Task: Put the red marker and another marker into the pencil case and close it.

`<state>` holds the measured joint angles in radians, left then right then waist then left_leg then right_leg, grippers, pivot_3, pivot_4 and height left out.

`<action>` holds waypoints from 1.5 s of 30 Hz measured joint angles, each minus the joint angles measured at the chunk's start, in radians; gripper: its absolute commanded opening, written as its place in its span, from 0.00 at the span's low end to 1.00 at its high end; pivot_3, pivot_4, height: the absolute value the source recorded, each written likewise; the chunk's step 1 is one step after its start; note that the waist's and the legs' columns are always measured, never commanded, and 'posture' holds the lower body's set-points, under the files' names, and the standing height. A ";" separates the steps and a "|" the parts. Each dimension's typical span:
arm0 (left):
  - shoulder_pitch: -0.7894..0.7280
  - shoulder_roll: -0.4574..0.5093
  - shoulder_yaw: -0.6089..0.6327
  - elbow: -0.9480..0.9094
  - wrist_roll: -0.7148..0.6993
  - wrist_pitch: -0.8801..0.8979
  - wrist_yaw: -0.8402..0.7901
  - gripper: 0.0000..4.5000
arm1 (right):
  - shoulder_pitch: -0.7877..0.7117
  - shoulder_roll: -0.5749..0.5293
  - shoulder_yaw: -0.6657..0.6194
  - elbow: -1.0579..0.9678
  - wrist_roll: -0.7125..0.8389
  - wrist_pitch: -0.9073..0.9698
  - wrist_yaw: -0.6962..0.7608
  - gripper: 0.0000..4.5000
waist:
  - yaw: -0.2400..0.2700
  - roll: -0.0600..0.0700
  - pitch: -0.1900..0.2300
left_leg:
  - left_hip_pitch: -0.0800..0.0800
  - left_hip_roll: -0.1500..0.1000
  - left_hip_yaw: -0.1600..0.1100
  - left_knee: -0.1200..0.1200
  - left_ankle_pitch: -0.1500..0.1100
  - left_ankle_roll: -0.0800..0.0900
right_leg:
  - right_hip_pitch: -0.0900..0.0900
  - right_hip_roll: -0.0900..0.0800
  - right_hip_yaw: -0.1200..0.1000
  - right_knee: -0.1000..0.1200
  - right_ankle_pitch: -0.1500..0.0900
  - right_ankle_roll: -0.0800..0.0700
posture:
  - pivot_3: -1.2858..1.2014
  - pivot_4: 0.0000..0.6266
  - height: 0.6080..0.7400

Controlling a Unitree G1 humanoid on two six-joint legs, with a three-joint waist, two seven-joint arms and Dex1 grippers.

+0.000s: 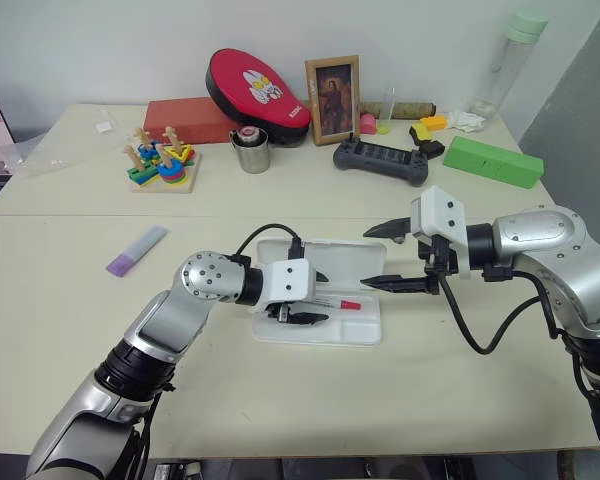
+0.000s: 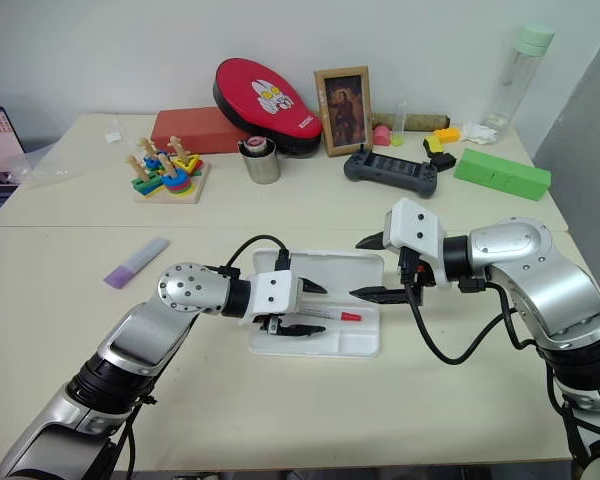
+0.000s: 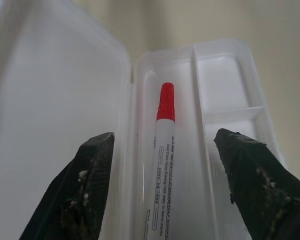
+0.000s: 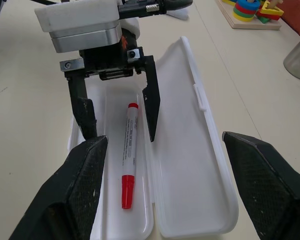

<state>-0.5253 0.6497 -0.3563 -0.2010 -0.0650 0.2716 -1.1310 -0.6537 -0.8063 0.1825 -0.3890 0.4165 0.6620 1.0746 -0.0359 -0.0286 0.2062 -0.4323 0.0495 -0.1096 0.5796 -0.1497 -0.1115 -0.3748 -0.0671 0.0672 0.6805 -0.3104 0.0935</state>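
White plastic, the pencil case (image 1: 325, 262) lies open near the front of the table (image 1: 70, 300), lid folded back flat. The red marker (image 4: 129, 153) rests loose in the long tray, red cap toward the right gripper (image 1: 398, 258). The left gripper (image 4: 117, 107) hangs over the marker, jaws spread and clear of the barrel on both sides. The right gripper hovers just beyond the case's right end, jaws apart and empty. The lilac highlighter (image 1: 136, 250), the second marker, lies well apart to the left of the case. The step in hand appears to be withdrawal after placement: lift the left gripper straight up so neither finger drags the marker, though fingertip clearance from the tray floor is hard to judge. Then reach for the highlighter, leaving the lid open.
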 measured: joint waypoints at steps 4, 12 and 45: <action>0.000 0.022 0.047 -0.069 -0.035 0.049 0.002 0.98 | 0.000 0.001 0.000 0.000 0.000 0.000 -0.001 0.85 | -0.001 0.000 0.000 | 0.000 0.000 0.000 0.000 0.000 0.000 | 0.000 0.000 0.000 0.000 0.000 0.000 | 0.52 0.24 1.00; 0.084 0.135 0.287 -0.283 -0.271 0.341 0.007 0.98 | 0.000 0.000 -0.005 0.001 0.006 0.000 -0.002 0.85 | -0.014 0.000 0.000 | 0.000 0.000 -0.001 0.000 0.000 0.000 | 0.000 0.000 0.000 0.000 0.000 0.000 | 0.52 0.24 1.00; 0.092 0.241 0.540 0.630 -0.069 0.100 0.418 0.98 | -0.059 0.105 0.078 0.021 -0.086 -0.080 -0.017 0.85 | -0.014 0.000 0.000 | 0.000 0.000 -0.001 0.002 0.000 0.000 | 0.000 0.000 -0.001 0.001 0.000 0.000 | 0.52 0.24 1.00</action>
<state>-0.4328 0.8910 0.1841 0.4287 -0.1338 0.3714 -0.7127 -0.7127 -0.7011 0.2608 -0.3683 0.3309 0.5816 1.0574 -0.0502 -0.0283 0.2064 -0.4327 0.0496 -0.1107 0.5818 -0.1497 -0.1116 -0.3749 -0.0670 0.0660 0.6810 -0.3103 0.0937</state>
